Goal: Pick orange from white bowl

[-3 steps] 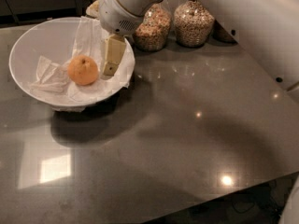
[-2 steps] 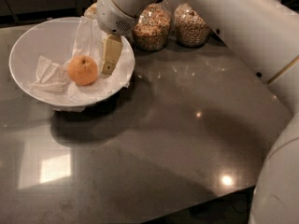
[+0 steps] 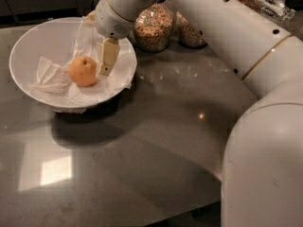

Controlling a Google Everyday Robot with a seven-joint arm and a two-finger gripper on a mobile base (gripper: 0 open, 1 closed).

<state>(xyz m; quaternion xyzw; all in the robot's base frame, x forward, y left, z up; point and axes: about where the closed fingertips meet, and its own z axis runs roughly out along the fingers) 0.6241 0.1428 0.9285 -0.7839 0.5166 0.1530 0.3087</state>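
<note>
Reaching into the white bowl (image 3: 28, 46), the gripper (image 3: 105, 63) hangs just beside the orange (image 3: 83, 71), which rests on crumpled paper (image 3: 47, 77) near the bowl's middle. Whether the claw is open or closed I cannot tell. Centring over the fruit before closing would probably avoid nudging it aside.

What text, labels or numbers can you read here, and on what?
None: no readable text on the wide white paper-lined bowl, the small round orange fruit, the two glass grain jars, or the white robot arm. The pincer hangs in the bowl, beside the orange.
</note>
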